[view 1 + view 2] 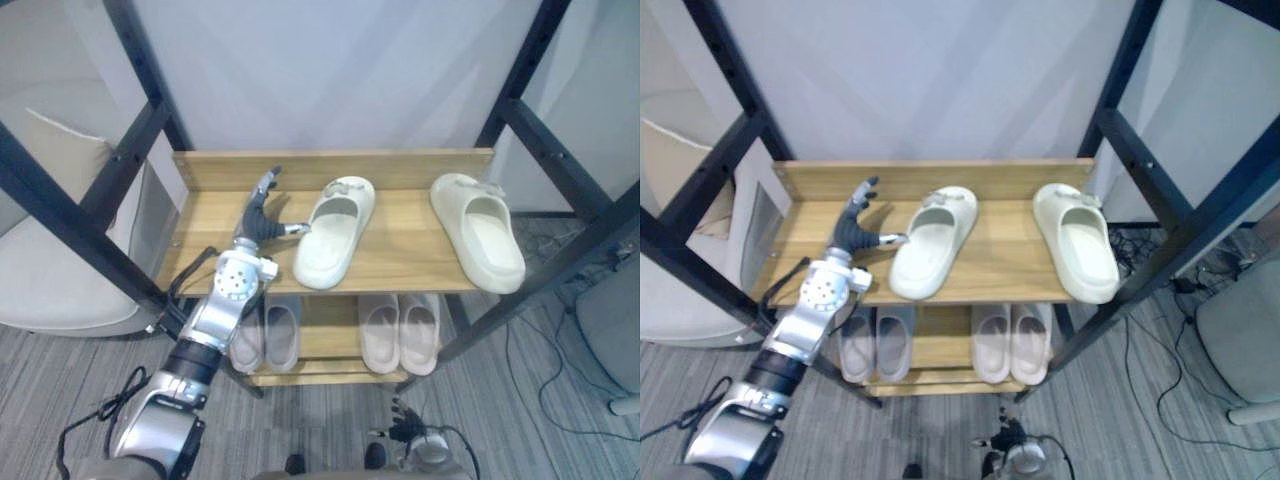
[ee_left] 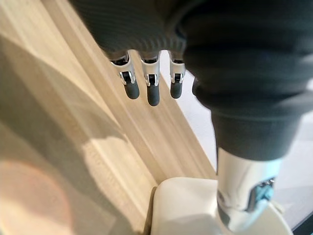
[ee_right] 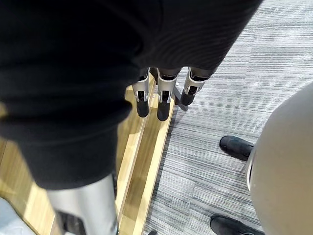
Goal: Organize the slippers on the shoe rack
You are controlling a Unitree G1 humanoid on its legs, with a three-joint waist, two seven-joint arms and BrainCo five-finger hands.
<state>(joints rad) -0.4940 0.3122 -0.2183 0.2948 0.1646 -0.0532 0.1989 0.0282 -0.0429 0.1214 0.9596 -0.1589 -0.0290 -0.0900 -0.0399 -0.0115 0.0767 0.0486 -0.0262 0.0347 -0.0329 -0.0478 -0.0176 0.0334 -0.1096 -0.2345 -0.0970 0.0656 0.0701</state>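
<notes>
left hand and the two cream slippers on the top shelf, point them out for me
left hand [image 1: 260,220], left eye view, on its dark cover
left cream slipper [image 1: 322,255], left eye view, its near end
right cream slipper [image 1: 497,262], left eye view, its near end

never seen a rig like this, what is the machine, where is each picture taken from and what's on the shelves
This is a humanoid robot tidying slippers. The two wide pictures come from cameras in its head; the two close ones from cameras on its wrists. The light wooden shoe rack holds a cream foam slipper near the middle and a second cream slipper further right; a grey pair and a pale pink pair sit below. The left hand is open beside the cream foam slipper, holding nothing. The right hand hangs open low by the rack.
</notes>
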